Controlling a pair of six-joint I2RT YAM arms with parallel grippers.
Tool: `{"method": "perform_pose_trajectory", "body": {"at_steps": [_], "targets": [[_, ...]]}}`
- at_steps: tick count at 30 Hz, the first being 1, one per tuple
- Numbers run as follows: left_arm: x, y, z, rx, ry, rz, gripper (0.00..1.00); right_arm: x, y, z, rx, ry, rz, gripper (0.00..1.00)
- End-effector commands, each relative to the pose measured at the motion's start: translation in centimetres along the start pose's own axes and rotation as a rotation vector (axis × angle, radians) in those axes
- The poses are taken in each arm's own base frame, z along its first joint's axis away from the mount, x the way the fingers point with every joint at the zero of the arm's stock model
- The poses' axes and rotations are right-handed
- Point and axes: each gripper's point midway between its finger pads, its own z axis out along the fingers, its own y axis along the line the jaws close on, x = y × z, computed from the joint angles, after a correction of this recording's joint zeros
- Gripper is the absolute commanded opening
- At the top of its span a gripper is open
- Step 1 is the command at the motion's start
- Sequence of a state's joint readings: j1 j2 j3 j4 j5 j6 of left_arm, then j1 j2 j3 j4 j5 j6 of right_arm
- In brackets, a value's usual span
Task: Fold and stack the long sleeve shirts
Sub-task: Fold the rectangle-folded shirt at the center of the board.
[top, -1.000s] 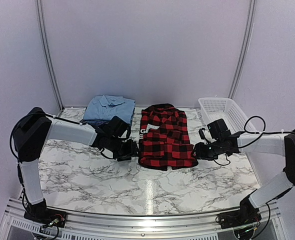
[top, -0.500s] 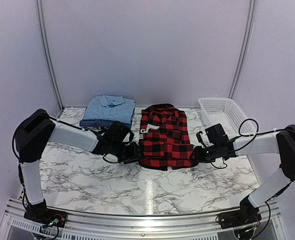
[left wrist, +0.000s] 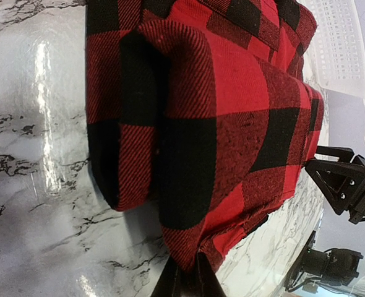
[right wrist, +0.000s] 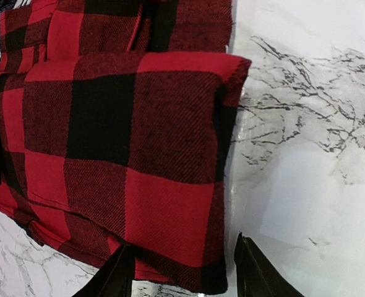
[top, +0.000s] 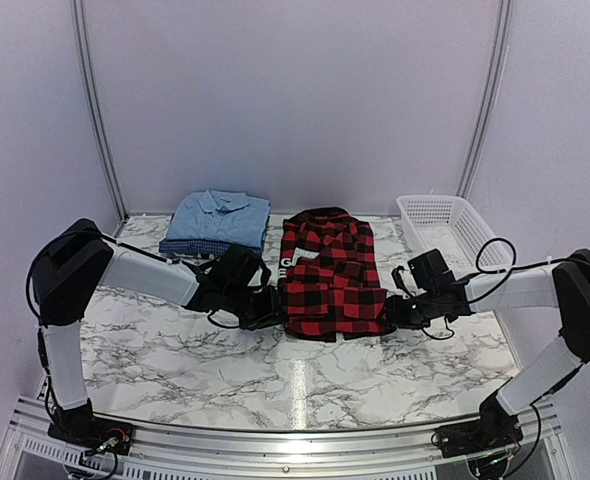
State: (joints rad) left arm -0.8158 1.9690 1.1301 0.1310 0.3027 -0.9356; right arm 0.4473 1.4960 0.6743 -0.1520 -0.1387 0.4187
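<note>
**A:** The plaid shirt [top: 333, 275] lies folded at the middle of the marble table [top: 175, 350]. Its collar points to twelve o'clock, and a scrap of white lettering shows at its nine o'clock edge.

**B:** Both arms are down low on it! The left gripper [top: 274, 306] is at the shirt's eight o'clock corner, and the right gripper [top: 391, 309] is at the four o'clock corner.

**A:** On the left wrist camera, the fingers [left wrist: 170, 281] are drawn in narrow, nearly meeting. The red-and-black tip of the hem is nipped right between them.

**B:** The right is a different story. Its fingers [right wrist: 117, 275] stand well apart, one against the cloth's rim and the other over bare marble. The shirt's folded corner lies in the gap, and nothing is clamped.

**A:** Out at eleven o'clock, the light blue shirt [top: 220, 214] is folded flat with its collar up. It rests on the dark blue checked shirt [top: 197, 245], whose near edge peeks out beneath.

**B:** The white mesh basket [top: 445, 222] sits at one o'clock, off the plaid's far right corner and not touching it.
</note>
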Motion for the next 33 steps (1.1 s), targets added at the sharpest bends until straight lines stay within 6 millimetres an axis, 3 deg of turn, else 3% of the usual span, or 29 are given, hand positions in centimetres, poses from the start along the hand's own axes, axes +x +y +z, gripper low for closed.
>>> {"method": "perform_pose_trajectory", "body": {"at_steps": [1, 7, 11, 14, 16, 19, 24, 32, 33], "targets": [[0.1, 0.0, 0.2, -0.003, 0.005, -0.002, 0.07, 0.9, -1.0, -0.1, 0.058, 0.022, 0.003, 0.51], [0.1, -0.2, 0.1, 0.001, 0.004, -0.003, 0.05, 2.6, 0.3, 0.3, 0.012, 0.050, 0.007, 0.42], [-0.2, -1.0, -0.3, 0.021, -0.006, 0.010, 0.02, 1.5, 1.2, -0.2, -0.009, 0.021, 0.009, 0.28], [-1.0, -2.2, -0.8, 0.043, -0.021, 0.022, 0.00, -1.4, 2.6, -1.2, -0.023, -0.024, 0.001, 0.08], [-1.8, -3.2, -1.2, 0.053, -0.037, 0.031, 0.00, -3.3, 3.6, -1.9, -0.037, -0.055, -0.009, 0.01], [-3.5, -4.4, -1.9, 0.077, -0.057, 0.033, 0.00, -5.9, 4.7, -2.6, -0.049, -0.089, -0.016, 0.00], [-7.2, -6.1, -1.9, 0.109, -0.090, 0.046, 0.00, -10.2, 4.5, -2.7, -0.059, -0.150, 0.003, 0.00], [-14.7, -5.2, 0.3, 0.146, -0.156, -0.029, 0.01, -17.3, 3.8, 0.1, -0.086, -0.208, 0.019, 0.01], [-15.3, -4.8, 0.7, 0.145, -0.161, -0.039, 0.04, -17.9, 3.9, 0.5, -0.090, -0.212, 0.020, 0.06]]}}
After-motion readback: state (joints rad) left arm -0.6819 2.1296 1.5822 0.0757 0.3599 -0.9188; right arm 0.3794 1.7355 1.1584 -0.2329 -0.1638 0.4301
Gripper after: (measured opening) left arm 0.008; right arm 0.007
